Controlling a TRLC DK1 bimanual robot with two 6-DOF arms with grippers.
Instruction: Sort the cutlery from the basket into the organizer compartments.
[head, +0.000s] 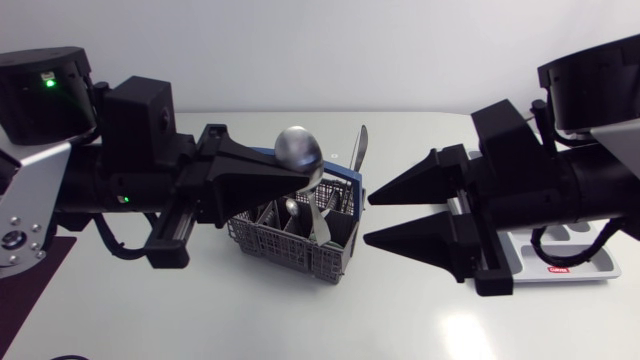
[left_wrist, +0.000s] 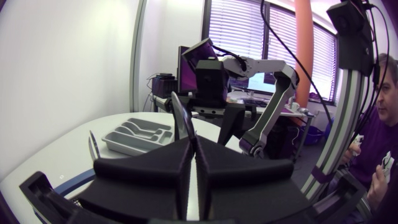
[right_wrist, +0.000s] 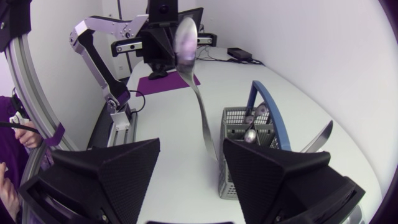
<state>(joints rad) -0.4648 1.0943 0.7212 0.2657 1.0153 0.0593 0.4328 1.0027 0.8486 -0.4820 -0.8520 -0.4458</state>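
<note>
- Head view: my left gripper (head: 303, 177) is clenched on a large steel spoon (head: 298, 148), bowl up, over the grey basket (head: 290, 245). The spoon's handle runs down towards the basket, and I cannot tell whether its end has cleared the rim. My right gripper (head: 368, 218) hangs spread wide and holds nothing, just beside the basket. The organizer (head: 585, 262) lies on the surface (head: 200, 310) under my right arm, largely hidden by it.
- Left wrist view: my two fingers are pressed together with the spoon (left_wrist: 181, 118) edge-on between them, its bowl standing out past the tips. The organizer (left_wrist: 124, 148) sits further off across the surface, its compartments apparently bare.
- Right wrist view: my right gripper (right_wrist: 191, 144) is released, and the spoon (right_wrist: 185, 37) hangs ahead of the gap between its fingers. The basket (right_wrist: 239, 124) stands beside it with its blue handle (right_wrist: 268, 109), smaller pieces inside and a knife (right_wrist: 320, 138) leaning outwards.
- Handling, as I judge it: the spoon is stiff, fairly light, polished and slippery, and top-heavy at the bowl, so it may swivel in a narrow pinch. The flat stem just below the bowl looks like the surest hold, with the broad faces against my pads.
</note>
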